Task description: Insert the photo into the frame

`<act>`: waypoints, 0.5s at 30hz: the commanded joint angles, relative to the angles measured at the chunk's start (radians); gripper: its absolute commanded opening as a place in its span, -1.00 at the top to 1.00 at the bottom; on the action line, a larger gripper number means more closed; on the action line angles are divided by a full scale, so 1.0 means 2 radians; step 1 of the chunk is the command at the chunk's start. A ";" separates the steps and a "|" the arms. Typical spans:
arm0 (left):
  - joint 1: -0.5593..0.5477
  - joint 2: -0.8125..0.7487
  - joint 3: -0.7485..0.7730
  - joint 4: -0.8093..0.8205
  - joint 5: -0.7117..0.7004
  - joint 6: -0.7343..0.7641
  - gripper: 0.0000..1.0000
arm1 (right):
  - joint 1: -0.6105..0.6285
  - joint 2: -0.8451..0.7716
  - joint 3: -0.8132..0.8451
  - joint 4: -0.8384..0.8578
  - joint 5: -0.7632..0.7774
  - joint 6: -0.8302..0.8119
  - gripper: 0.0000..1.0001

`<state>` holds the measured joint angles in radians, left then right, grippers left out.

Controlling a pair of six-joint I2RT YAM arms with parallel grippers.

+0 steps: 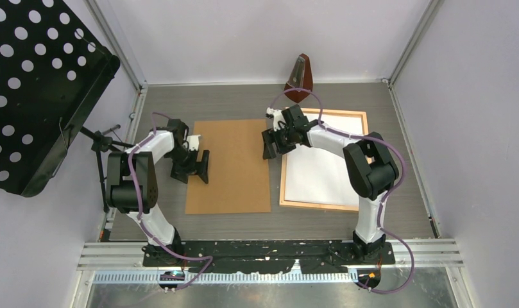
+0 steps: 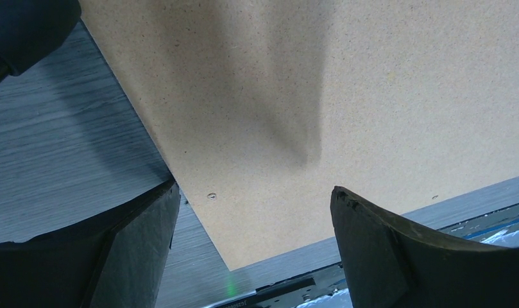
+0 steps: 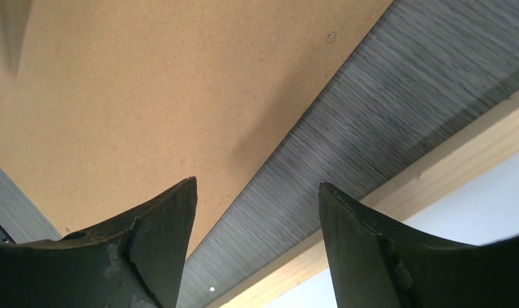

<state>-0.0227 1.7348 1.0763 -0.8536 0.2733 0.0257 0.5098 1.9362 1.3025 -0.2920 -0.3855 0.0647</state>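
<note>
Your thin, light natural-wood rectangular frame [image 1: 321,206] lies flat on the grey wood-grain table [image 1: 244,102], toward its right edge, with its far side close to the table's far edge. A plain white rectangular sheet [image 1: 321,173] fills its opening. That is the photo lying white side up, with no printed side showing. The right wrist view shows the same white surface [image 3: 487,212] just inside the pale moulding [image 3: 436,167].

To the left of the frame, with a narrow strip of bare table between them, lies the plain brown rectangular backing board [image 1: 228,167], flat and about midway across the table.

Your left gripper [image 1: 194,170] hangs low at the board's left edge. In its wrist view the black fingers are spread wide apart [image 2: 255,189] with only board and table between them, so it is released and holds nothing.

Your right gripper [image 1: 276,144] sits over the strip between the board's right edge and the frame's left side. Its jaws are also parted [image 3: 257,183] and empty.

A dark brown pyramid-shaped object [image 1: 299,77] stands at the far edge, and a black perforated stand [image 1: 32,90] is beyond the table's left edge.
</note>
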 commanded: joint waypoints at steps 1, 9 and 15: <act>0.003 0.004 0.003 0.019 0.019 -0.005 -0.78 | 0.009 0.015 0.029 0.018 -0.010 0.017 -0.50; 0.003 -0.003 0.002 0.019 0.024 -0.008 -0.79 | 0.012 0.056 0.060 -0.005 -0.019 0.035 -0.50; 0.003 -0.017 -0.003 0.026 0.032 -0.010 -0.79 | 0.011 0.066 0.058 -0.033 0.008 0.033 -0.49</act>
<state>-0.0193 1.7321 1.0763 -0.8494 0.2893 0.0086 0.5282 2.0560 1.4132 -0.3077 -0.4076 0.1249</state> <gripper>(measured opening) 0.896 0.747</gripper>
